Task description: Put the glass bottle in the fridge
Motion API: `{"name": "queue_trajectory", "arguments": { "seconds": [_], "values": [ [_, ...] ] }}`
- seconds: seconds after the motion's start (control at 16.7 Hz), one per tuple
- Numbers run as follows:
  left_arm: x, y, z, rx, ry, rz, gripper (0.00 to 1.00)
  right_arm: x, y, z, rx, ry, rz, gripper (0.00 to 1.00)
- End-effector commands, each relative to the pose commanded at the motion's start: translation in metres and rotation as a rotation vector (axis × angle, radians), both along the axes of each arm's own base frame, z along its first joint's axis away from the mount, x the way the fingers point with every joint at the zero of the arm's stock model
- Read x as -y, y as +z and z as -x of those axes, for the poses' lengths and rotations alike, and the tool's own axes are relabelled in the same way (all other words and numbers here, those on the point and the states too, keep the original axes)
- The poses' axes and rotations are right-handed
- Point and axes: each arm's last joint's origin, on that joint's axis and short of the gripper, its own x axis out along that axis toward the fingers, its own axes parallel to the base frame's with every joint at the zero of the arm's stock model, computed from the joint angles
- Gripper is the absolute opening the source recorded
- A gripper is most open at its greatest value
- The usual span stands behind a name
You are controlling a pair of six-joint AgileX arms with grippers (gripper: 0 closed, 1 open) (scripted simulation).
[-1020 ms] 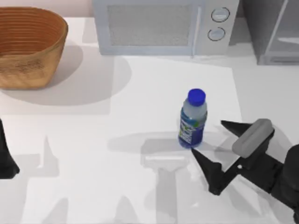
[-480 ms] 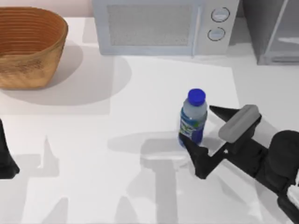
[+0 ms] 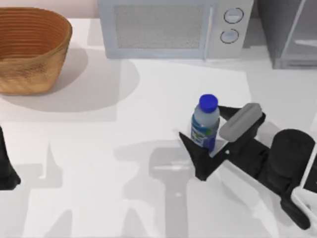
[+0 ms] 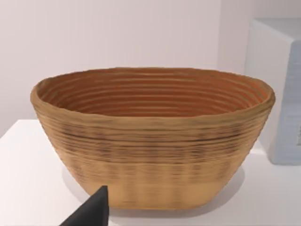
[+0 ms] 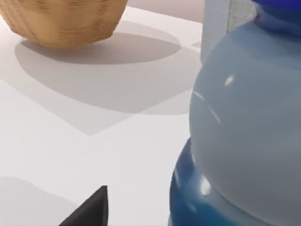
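On the white desk [image 3: 99,148], one glass bottle [image 3: 204,124] is standing upright right of the middle, sitting between the wide-spread fingers of the right gripper [image 3: 204,133], which are not touching it. One fridge [image 3: 287,32] is sitting at the back right corner beside one microwave [image 3: 173,27], and one basket [image 3: 30,49] is sitting at the back left corner. The left arm [image 3: 6,168] is waiting at the left edge.

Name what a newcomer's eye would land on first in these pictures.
The glass bottle stands upright mid-table, its blue cap bright, with the right gripper open around it. At the table's left sits a woven basket; the fridge is at the back right corner.
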Motion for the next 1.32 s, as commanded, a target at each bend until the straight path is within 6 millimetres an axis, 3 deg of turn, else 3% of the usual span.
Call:
{"name": "queue_trajectory", "arguments": {
  "seconds": [0.3,1.08,1.32],
  "values": [
    [0.0000,0.0000,0.0000,0.000,0.000,0.000,1.00,-0.0005,0.0000,-0.0004,0.000,0.000,0.000,1.00],
    [0.0000,0.0000,0.0000,0.000,0.000,0.000,1.00,-0.0005,0.0000,-0.0004,0.000,0.000,0.000,0.03],
    [0.0000,0.0000,0.0000,0.000,0.000,0.000,1.00,-0.0005,0.0000,-0.0004,0.000,0.000,0.000,0.01]
  ]
}}
